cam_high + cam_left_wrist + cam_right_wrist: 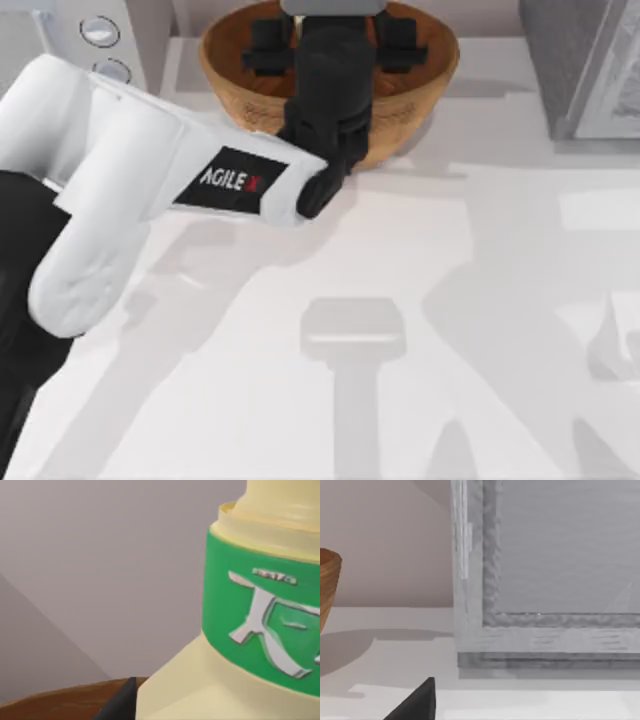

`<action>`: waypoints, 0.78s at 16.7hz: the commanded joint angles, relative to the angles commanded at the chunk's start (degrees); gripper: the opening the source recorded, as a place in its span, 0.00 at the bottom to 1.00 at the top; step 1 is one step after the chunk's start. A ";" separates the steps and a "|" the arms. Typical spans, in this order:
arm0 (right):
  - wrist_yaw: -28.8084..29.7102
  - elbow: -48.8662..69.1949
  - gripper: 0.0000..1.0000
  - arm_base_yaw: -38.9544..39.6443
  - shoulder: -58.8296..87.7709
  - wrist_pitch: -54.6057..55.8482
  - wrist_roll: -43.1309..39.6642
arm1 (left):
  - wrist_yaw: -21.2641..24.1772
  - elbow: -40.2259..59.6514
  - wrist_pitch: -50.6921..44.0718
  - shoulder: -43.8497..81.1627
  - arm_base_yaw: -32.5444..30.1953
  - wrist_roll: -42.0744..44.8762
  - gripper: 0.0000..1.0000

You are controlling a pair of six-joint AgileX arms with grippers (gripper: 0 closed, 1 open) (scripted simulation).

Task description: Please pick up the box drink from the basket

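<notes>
Nearest in the top view is my left arm's white forearm (150, 190), reaching from the left side of the table toward the far edge. Beyond it, my left gripper (330, 45) hangs over the basket (425, 95), which stands at the far middle of the table. Whether the fingers are spread or closed, I cannot tell. From my left wrist, the box drink (240, 640) looms very close: pale yellow shoulder, green neck band, with the basket's brown rim just beneath it. Farther back on the left stands a white appliance (100, 40) with round knobs. At the far right stands a grey cabinet (585, 60), which my right wrist faces.
</notes>
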 joint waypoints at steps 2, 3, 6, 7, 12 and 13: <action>0.00 0.00 1.00 0.00 0.00 0.00 0.00 | 0.00 0.00 0.00 0.00 0.00 0.00 0.55; 0.00 0.00 1.00 0.00 0.00 0.00 0.00 | 0.00 0.00 0.00 0.00 0.00 0.00 0.47; 0.00 0.00 1.00 0.00 0.00 0.00 0.00 | 0.00 0.00 0.00 0.00 0.00 0.00 0.25; 0.00 0.00 1.00 0.00 0.00 0.00 0.00 | 0.00 0.00 0.00 0.00 0.00 0.00 0.17; 0.00 0.00 1.00 0.00 0.00 0.00 0.00 | 0.00 0.00 0.00 0.00 0.00 0.00 0.00; 0.00 0.00 1.00 0.00 0.00 0.00 0.00 | 0.00 0.00 0.00 0.00 0.00 0.00 0.00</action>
